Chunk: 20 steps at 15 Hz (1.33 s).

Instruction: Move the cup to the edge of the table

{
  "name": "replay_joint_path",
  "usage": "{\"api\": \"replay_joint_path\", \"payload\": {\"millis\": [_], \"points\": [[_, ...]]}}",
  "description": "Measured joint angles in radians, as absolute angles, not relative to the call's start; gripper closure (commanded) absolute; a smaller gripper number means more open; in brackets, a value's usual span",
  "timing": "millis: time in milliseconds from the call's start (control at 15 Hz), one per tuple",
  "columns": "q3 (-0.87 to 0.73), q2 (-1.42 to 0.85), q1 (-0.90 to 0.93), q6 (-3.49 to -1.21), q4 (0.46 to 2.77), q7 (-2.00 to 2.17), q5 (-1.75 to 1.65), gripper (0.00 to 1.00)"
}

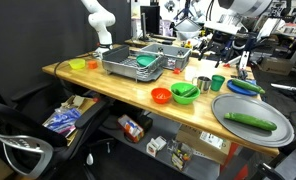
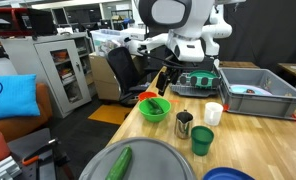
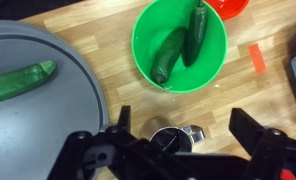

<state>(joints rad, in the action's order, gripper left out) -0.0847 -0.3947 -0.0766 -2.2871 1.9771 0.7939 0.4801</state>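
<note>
While jaws hang wide open, gripping nothing, silver cup [image 3: 168,141] sits on table [image 3: 98,22] straight below, betw. them in wrist view; green bowl [image 3: 214,62] w/ two green peppers [image 3: 171,56] near, gray plate [image 3: 58,120] beside cup.

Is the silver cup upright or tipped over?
Upright: the cup stands on its base on the table, mouth up; wrist view shows its round rim.

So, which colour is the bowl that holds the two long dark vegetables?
The bowl is bright green, and it shows best in the wrist view.
</note>
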Motion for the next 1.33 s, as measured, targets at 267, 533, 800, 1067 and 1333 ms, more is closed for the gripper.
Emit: {"api": "replay_joint_path", "payload": {"millis": [267,533,800,1067,1333], "points": [[-0.081,-0.492,-0.066,-2.373,1.903,0.963,0.552,0.00],[-0.086,-0.615,-0.060,-2.458,1.847,1.149,0.554,0.00],[-0.083,-0.641,-0.060,-2.461,1.837,1.174,0.552,0.00],[-0.083,-0.638,-0.060,-2.461,1.837,1.174,0.552,0.00],[-0.083,-0.644,-0.060,-2.460,1.831,1.224,0.554,0.00]]}}
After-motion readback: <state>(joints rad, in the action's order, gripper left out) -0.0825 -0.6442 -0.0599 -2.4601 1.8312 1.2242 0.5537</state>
